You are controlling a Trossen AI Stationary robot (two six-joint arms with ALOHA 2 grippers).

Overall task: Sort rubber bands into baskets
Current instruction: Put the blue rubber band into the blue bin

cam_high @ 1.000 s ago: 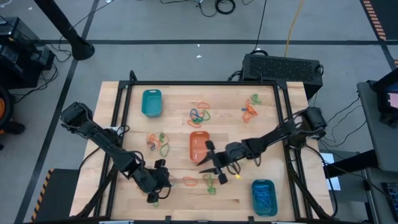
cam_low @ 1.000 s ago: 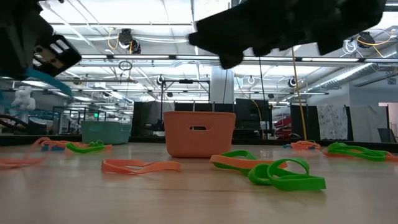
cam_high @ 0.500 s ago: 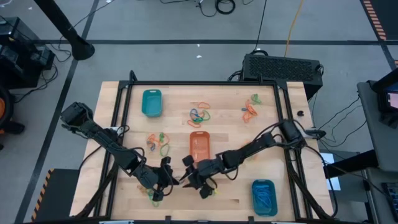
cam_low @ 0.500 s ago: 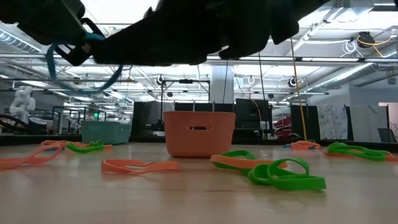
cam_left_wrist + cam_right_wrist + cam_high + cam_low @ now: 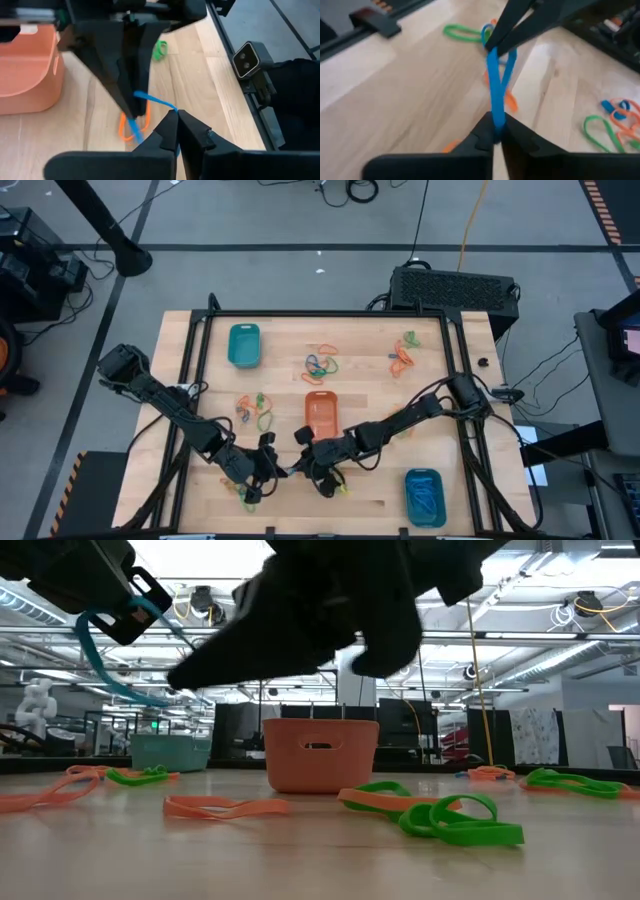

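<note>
A blue rubber band [image 5: 493, 85] hangs in the air between my two grippers, above the near middle of the table. My left gripper [image 5: 272, 470] is shut on one end, my right gripper [image 5: 295, 467] on the other, tip to tip. Loose orange and green rubber bands [image 5: 432, 815] lie flat on the wood below and around them. The orange basket [image 5: 320, 413] stands just beyond the grippers. One teal basket [image 5: 243, 345] stands at the far left, and another teal basket [image 5: 424, 495] at the near right holds blue bands. My left gripper pinches one end of the blue band's loop [image 5: 171, 107] between its two fingertips, slanting down from the table's left. The band is clear of the table. My right gripper pinches the band's other end [image 5: 494, 120] between its fingertips, slanting down from the table's right. One strand runs fairly straight between the grippers, the other bows out slack.
More bands lie in clusters at the far middle [image 5: 320, 363], the far right [image 5: 403, 352] and left of the orange basket [image 5: 253, 410]. A black frame rail [image 5: 455, 395] borders the table.
My right gripper has swung from beside the orange basket toward the table's left and near edge, up to my left gripper, and has shut on the free end of the blue band. The band, which hung slack from my left gripper, now spans the two, still slack, with one strand bowed.
</note>
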